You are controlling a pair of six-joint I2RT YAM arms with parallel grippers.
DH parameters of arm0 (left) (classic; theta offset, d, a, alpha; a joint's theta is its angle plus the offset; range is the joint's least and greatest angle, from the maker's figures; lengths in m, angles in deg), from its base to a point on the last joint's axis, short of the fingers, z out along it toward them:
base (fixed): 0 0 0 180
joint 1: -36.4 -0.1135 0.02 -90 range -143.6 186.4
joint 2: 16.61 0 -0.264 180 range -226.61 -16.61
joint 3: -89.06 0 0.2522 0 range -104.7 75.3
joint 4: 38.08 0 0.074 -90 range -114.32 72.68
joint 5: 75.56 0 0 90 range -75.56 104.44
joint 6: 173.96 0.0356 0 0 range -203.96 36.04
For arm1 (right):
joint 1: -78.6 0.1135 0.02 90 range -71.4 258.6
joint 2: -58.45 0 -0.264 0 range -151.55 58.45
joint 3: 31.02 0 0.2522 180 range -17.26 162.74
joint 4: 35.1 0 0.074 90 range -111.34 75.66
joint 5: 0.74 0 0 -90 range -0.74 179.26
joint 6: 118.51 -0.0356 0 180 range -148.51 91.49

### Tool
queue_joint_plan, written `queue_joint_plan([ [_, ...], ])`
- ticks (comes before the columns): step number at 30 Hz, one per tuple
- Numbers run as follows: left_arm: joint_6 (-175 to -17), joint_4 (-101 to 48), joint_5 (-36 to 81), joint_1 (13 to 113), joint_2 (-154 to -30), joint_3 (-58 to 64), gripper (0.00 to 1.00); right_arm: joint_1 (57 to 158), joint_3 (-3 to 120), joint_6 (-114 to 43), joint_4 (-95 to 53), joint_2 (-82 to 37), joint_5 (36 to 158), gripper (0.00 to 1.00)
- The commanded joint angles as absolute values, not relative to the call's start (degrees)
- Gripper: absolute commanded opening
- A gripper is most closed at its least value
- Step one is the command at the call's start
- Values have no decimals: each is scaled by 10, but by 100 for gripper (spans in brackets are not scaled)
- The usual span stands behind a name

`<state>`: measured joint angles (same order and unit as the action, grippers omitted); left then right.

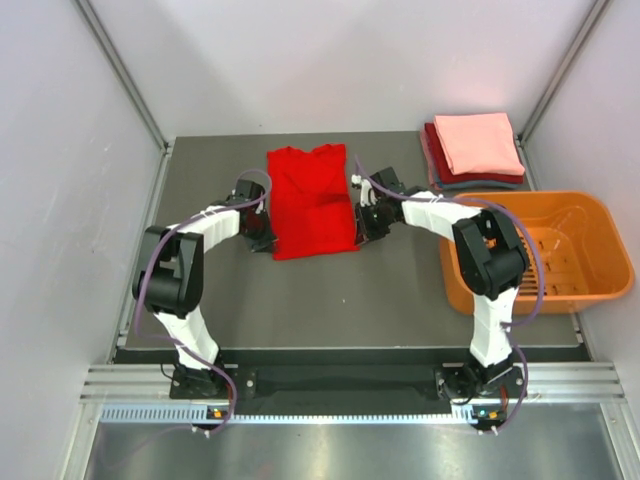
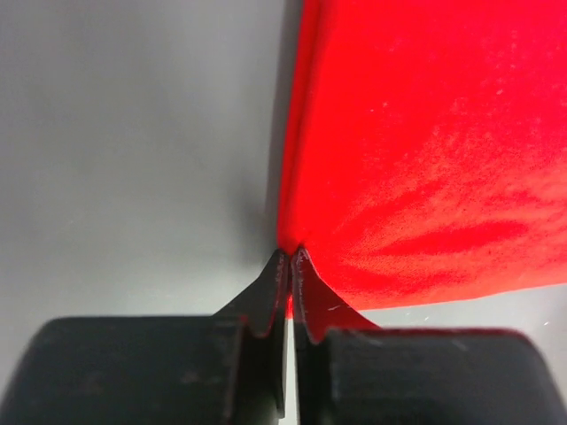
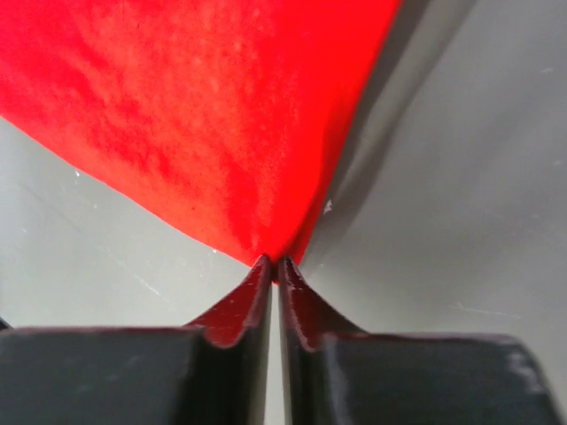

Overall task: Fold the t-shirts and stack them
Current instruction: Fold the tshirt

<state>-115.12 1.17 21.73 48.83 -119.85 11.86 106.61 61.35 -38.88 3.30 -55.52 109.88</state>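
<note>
A bright red t-shirt (image 1: 312,202) lies folded lengthwise on the dark table (image 1: 330,290), neck toward the far side. My left gripper (image 1: 265,238) is shut on its lower left corner; the left wrist view shows the tips (image 2: 291,257) pinching the red cloth (image 2: 425,150). My right gripper (image 1: 364,232) is shut on the lower right corner; the right wrist view shows the tips (image 3: 273,262) pinching the cloth (image 3: 204,115). A stack of folded shirts, salmon-pink (image 1: 478,142) on top of dark red and grey-blue, sits at the far right.
An orange plastic basket (image 1: 590,215) stands at the right edge of the table, next to the right arm. Grey walls with metal frame bars close in the far side and both sides.
</note>
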Motion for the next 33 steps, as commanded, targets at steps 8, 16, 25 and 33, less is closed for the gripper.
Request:
queue_joint_plan([
  [8,-1167,45,195,508,-1145,199,0,1099,496,-421,7,-463,1039,0],
  [16,-1197,63,177,545,-1071,289,0,1141,365,-455,-19,-376,1004,0],
  [25,-1188,123,113,559,-977,266,38,1160,370,-464,40,-334,958,22],
  [33,-1092,81,176,504,-1091,83,34,1116,553,-357,81,-368,979,32],
])
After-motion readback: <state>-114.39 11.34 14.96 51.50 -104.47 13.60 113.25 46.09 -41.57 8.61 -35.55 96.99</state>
